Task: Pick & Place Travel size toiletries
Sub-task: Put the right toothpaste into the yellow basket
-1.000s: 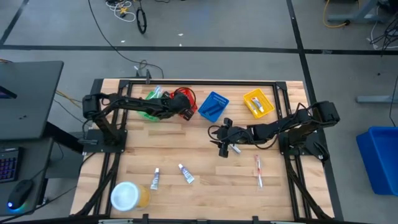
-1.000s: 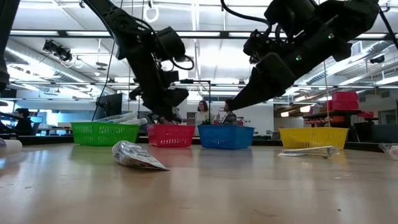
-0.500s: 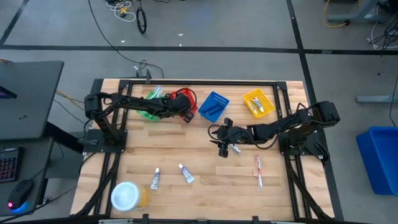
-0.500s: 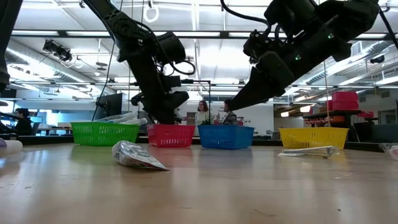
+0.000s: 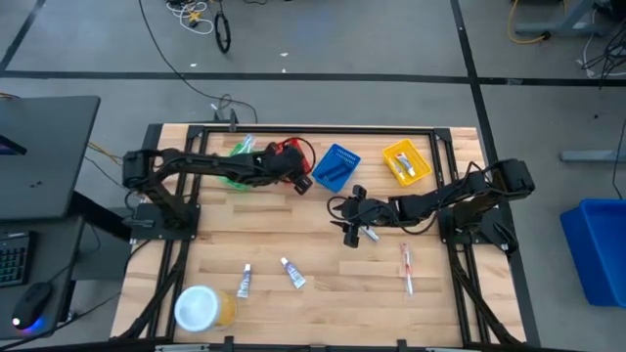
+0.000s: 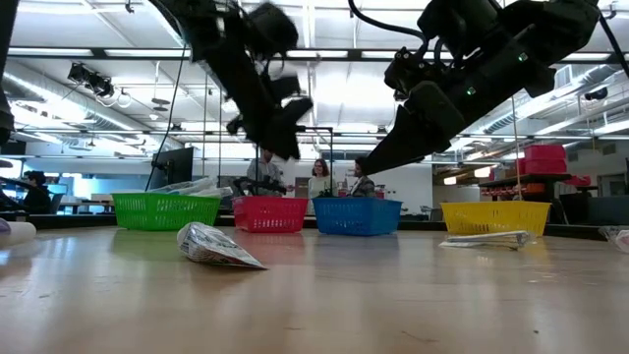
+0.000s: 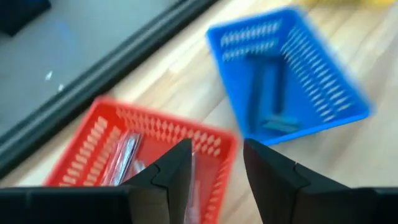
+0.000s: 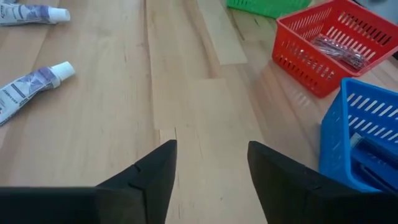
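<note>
Toiletries [image 7: 124, 158] lie in red basket [image 7: 87, 134] beneath open left pincer [image 7: 214, 165].

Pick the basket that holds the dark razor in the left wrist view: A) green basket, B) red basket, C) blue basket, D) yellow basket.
C: the dark razor lies inside the blue basket, while the red basket beside it holds silvery wrapped items instead.
</note>
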`<control>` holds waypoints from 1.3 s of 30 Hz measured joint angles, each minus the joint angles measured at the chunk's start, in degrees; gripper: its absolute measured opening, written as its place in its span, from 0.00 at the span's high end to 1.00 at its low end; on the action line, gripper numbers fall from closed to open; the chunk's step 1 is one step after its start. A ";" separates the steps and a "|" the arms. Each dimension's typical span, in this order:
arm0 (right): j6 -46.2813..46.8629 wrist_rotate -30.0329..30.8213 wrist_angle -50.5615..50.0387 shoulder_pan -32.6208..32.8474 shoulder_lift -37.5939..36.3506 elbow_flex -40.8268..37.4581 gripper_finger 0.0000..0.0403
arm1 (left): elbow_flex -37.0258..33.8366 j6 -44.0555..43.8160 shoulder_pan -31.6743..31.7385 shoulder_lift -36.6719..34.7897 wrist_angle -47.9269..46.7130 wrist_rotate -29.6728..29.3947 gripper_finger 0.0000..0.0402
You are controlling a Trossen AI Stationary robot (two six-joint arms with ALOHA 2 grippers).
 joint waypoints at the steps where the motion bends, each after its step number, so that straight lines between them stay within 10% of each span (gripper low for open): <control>1: 0.34 0.21 0.00 0.00 0.00 0.00 0.48 | 0.30 0.13 -0.79 -1.00 0.02 -0.82 0.62; 22: 26.40 -0.39 -36.45 3.35 -16.70 -0.02 0.50 | -3.71 7.55 -12.17 -16.89 -9.55 -8.59 0.65; 39: 29.28 -0.89 -35.38 6.97 -14.34 -2.95 0.42 | -26.64 10.66 -14.00 -20.49 33.06 8.07 0.67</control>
